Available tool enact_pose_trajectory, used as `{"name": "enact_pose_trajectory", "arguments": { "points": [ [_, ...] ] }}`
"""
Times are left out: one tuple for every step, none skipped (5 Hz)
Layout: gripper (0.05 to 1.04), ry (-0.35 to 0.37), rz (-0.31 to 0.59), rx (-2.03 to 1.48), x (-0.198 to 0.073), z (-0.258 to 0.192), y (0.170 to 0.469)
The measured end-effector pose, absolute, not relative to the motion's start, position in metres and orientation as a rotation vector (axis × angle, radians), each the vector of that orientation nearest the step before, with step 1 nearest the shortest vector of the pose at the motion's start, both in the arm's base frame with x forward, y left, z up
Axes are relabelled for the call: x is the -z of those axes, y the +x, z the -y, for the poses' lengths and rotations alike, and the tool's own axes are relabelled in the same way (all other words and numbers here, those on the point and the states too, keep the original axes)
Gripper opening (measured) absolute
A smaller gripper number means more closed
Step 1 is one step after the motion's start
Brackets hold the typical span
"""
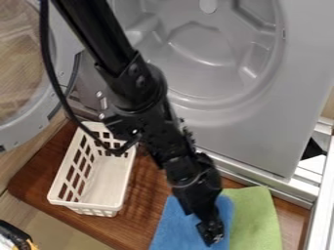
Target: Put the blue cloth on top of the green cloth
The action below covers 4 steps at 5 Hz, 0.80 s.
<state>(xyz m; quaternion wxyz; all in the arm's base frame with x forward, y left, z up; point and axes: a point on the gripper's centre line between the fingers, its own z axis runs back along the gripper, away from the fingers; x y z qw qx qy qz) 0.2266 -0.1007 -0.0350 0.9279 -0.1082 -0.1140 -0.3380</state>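
While the black gripper (212,232) hangs at the blue cloth (176,229) near six o'clock, the view cannot tell whether its jaws are wide or narrow. The blue cloth lies on the brown surface (140,205), touching the green cloth (258,215) on its nine o'clock side. A white basket (108,183) stands toward eight o'clock, a grey appliance (251,141) at one.

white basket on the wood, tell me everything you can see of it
The white basket looks like plastic: rectangular, open-topped, with rows of slots through its walls and a plain rim. It stands upright on the brown wooden surface, left of the blue cloth in the picture and apart from it. A black cable crosses in front of its far end.
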Motion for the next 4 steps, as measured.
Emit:
{"name": "enact_pose_trajectory", "arguments": {
  "points": [
    [1.006, -0.238, 0.243, 0.762, 0.014, 0.109, 0.234],
    [1.001, -0.236, 0.255, 0.812, -0.01, 0.116, 0.236],
    [1.001, -0.232, 0.288, 0.861, -0.036, 0.12, 0.244],
    [1.001, -0.206, 0.335, 0.948, -0.057, 0.123, 0.251]
  ]
}}
